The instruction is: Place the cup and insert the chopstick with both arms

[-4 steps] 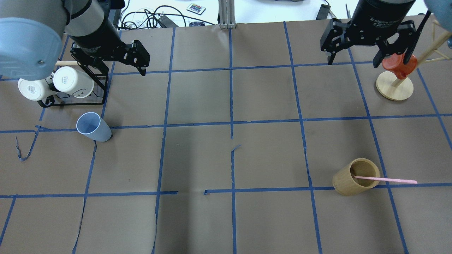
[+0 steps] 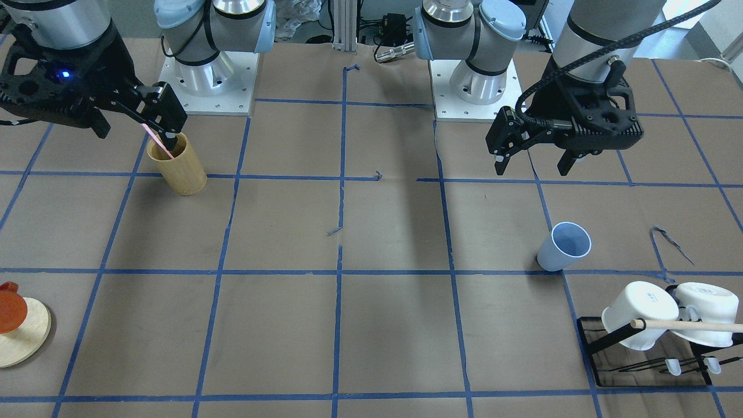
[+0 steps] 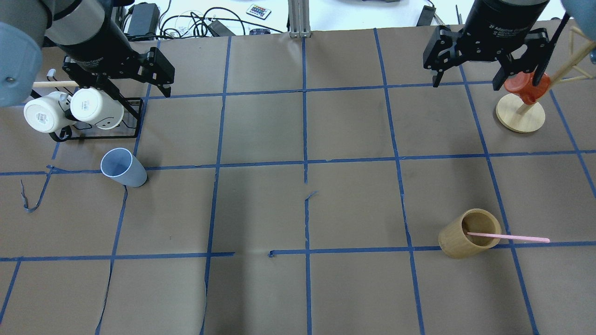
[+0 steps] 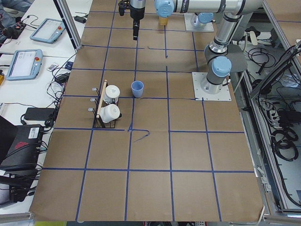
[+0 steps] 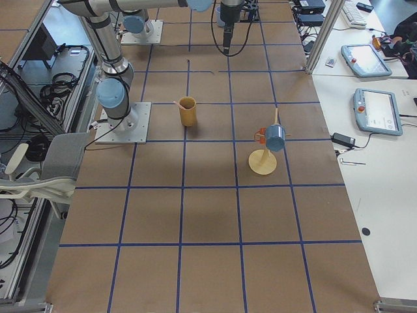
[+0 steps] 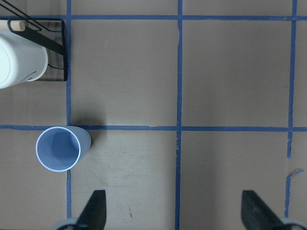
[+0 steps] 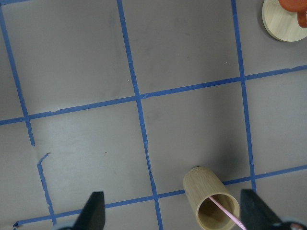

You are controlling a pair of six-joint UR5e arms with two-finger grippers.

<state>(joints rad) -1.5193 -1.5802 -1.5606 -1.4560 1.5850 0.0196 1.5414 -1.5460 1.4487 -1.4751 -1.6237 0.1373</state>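
Note:
The light-blue cup (image 3: pixel 123 167) stands upright on the table at the left, also in the left wrist view, but at the right in the front view (image 2: pixel 564 246). My left gripper (image 3: pixel 123 88) is open and empty, high above the table; in its wrist view (image 6: pixel 175 211) the cup lies left of its left finger. A pink chopstick (image 3: pixel 507 237) leans out of the tan bamboo cylinder (image 3: pixel 469 232) at the right front. My right gripper (image 3: pixel 466 80) is open and empty, high up; its wrist view (image 7: pixel 175 213) shows the cylinder (image 7: pixel 211 201) and chopstick (image 7: pixel 225 213) between the fingers.
A black wire rack (image 3: pixel 93 132) with two white mugs (image 3: pixel 95 104) and a wooden dowel (image 3: pixel 51 84) stands just behind the cup. A wooden mug tree (image 3: pixel 520 114) with an orange-red cup (image 3: pixel 524 88) stands at the back right.
My left arm has moved left in the overhead view, over the mug rack. The right arm, cup and chopstick have not moved.

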